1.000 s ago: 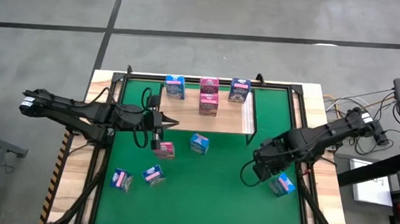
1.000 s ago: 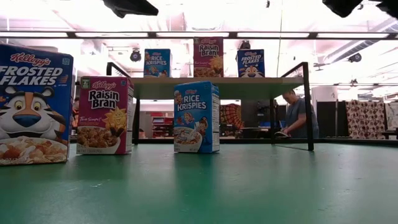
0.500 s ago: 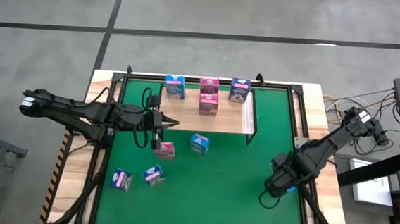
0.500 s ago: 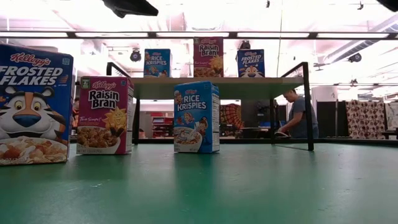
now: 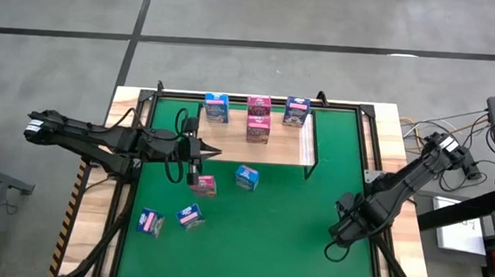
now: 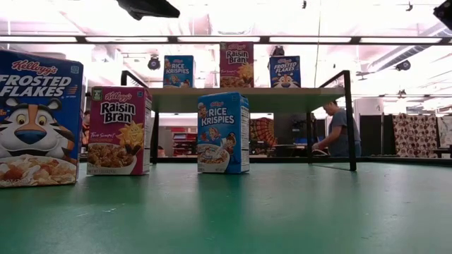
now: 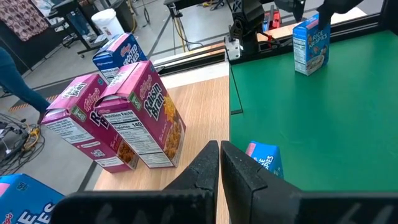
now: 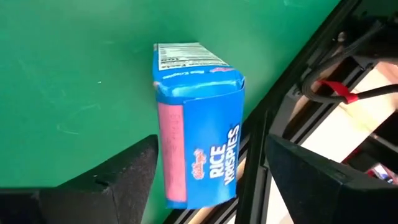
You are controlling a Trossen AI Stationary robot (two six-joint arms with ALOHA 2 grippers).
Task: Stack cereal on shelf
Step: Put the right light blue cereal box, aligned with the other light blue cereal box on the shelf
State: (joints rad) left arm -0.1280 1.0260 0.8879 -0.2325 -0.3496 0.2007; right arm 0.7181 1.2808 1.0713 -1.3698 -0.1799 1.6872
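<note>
In the right wrist view a light blue cereal box (image 8: 199, 130) stands upright on the green mat near the table's right frame. My right gripper (image 8: 211, 171) stands open above it, pointing down, one finger on either side of the box with a gap to each; in the high view this gripper (image 5: 343, 232) hides the box. My left gripper (image 7: 219, 155) is shut and empty, level over the near left part of the shelf (image 5: 229, 146). On the shelf stand a light blue box (image 5: 216, 107), two pink boxes (image 5: 258, 129) and a dark blue box (image 5: 296, 112).
Loose boxes stand on the mat: a pink one (image 5: 203, 184), a light blue one (image 5: 246, 177), a dark blue one (image 5: 148, 222) and another (image 5: 190, 215). A black frame rail (image 8: 292, 93) runs close beside the right-hand box. A person (image 6: 335, 127) is far behind the table.
My right gripper has swung toward the table's near right corner and come down over the light blue box there, which it now covers in the high view. The box has stayed where it was.
</note>
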